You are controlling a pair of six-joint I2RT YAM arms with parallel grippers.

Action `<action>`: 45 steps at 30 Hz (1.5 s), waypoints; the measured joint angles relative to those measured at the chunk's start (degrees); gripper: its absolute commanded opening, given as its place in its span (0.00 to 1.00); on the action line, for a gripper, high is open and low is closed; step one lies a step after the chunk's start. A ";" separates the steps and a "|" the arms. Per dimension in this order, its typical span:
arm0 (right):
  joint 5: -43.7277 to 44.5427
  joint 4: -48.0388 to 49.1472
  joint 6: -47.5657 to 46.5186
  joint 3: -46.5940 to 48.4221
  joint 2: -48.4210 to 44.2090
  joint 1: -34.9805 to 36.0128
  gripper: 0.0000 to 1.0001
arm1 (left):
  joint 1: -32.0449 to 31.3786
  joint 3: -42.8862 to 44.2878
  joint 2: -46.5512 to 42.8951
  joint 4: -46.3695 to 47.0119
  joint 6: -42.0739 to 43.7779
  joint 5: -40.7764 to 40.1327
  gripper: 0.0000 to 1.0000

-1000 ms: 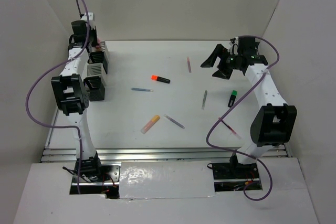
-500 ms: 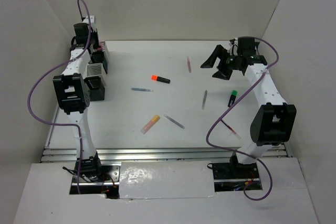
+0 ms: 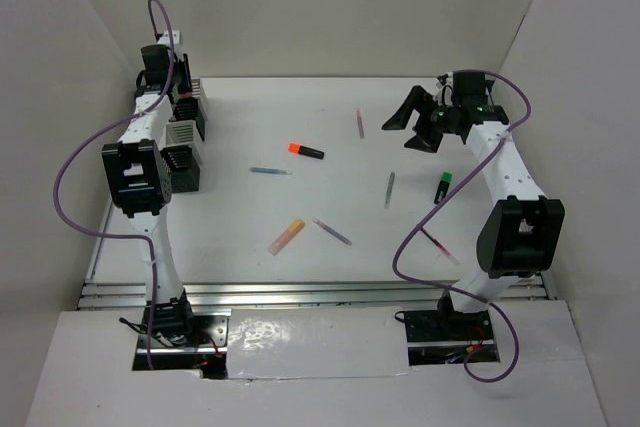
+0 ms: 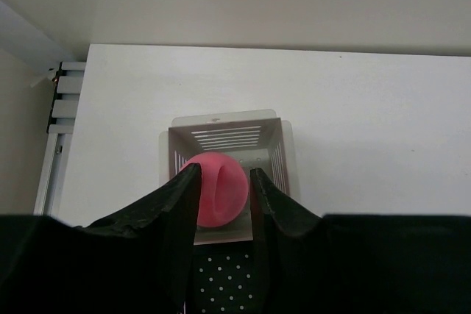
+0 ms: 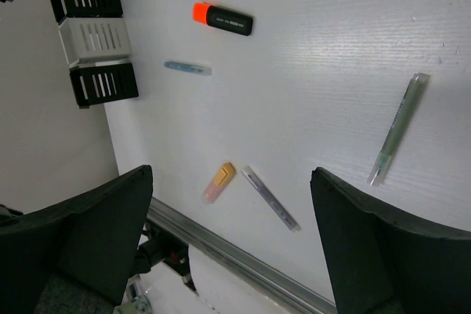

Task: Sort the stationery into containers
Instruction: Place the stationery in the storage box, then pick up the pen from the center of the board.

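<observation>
My left gripper (image 4: 223, 170) hangs over the containers (image 3: 183, 135) at the far left, above a silver-white cup (image 4: 221, 130). The pink marker (image 4: 218, 190) stands end-on in that cup between my parted jaws, with a thin gap on its right side. My right gripper (image 3: 412, 125) hovers wide open and empty at the back right. Loose on the table lie an orange-capped marker (image 3: 306, 151), a blue pen (image 3: 270, 171), a yellow-orange highlighter (image 3: 286, 236), a grey pen (image 3: 331, 231), a pink pen (image 3: 360, 123), a green-capped marker (image 3: 441, 187) and a red pen (image 3: 438, 245).
Another thin pen (image 3: 390, 189) lies right of centre. A black dotted cup (image 4: 221, 284) sits just below the silver one. White walls enclose the table on three sides, and a metal rail (image 3: 300, 292) runs along its near edge.
My left jaws have parted from the pink marker, which now stands in the silver-white cup. The right arm has not moved.
</observation>
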 measured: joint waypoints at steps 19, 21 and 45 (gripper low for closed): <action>0.13 -0.59 -6.23 -0.24 -0.87 2.34 0.93 | 2.86 0.17 -13.99 2.12 -1.11 13.22 0.73; 1.22 -0.94 -8.68 -0.11 -1.33 4.00 0.92 | 3.15 -1.75 -18.95 2.10 -0.39 15.39 0.75; 28.06 -3.80 -37.64 21.86 26.91 30.49 0.78 | 0.39 -53.20 -54.49 -12.48 9.51 44.22 0.75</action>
